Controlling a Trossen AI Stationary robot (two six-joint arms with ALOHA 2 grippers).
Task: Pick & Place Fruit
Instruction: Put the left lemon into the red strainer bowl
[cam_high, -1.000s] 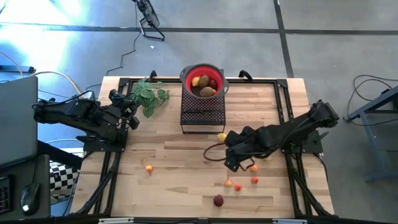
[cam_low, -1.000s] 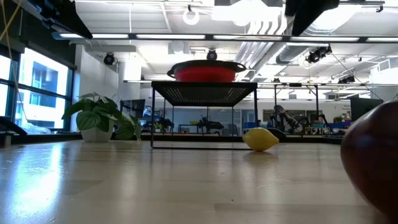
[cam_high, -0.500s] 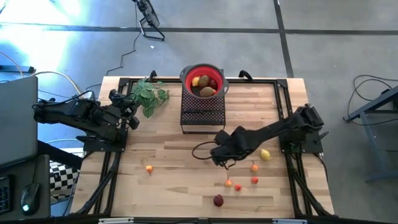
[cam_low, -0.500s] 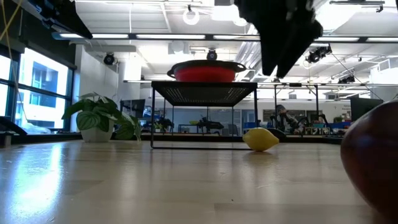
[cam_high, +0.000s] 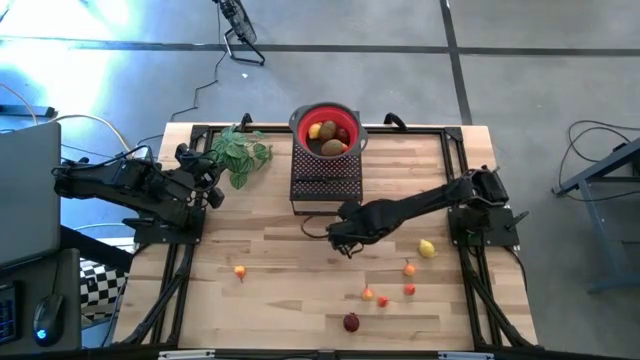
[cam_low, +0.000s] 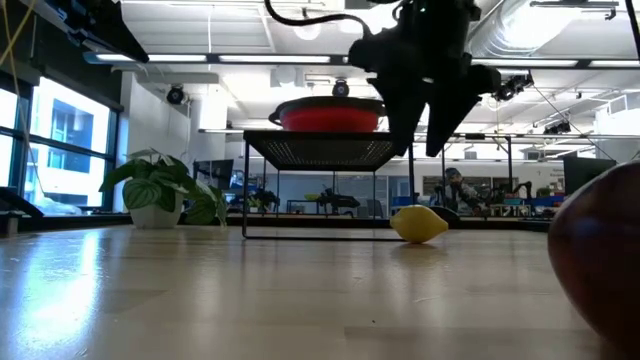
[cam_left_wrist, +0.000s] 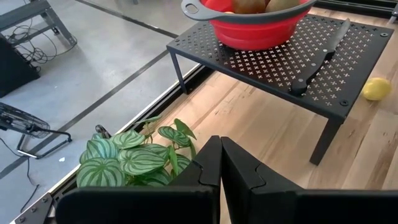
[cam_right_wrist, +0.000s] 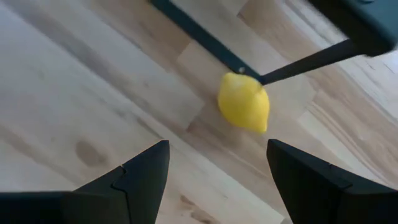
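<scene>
Two fingers spread wide on my right claw (cam_high: 340, 238), nothing between them yet, hovering over the middle of the table (cam_high: 270, 240) just in front of the black rack (cam_high: 325, 185). Target's a lemon (cam_right_wrist: 244, 102), lying on the wood right beside a rack leg; my own arm hides it from overhead. The wrist camera shows it ahead of me, between my fingers but closer to one of them.

Plan: centre it first, then drop straight down so one finger lands on each side. I'd keep clear of that leg, because a clipped lemon will probably roll. Close gently across the narrow middle, then lift high enough to clear the rim of the red bowl (cam_high: 300, 122) on the rack.

A yellow pear waits to the right. My left claw (cam_high: 213, 190) sits pressed together by the plant (cam_high: 240, 152), far left.
</scene>
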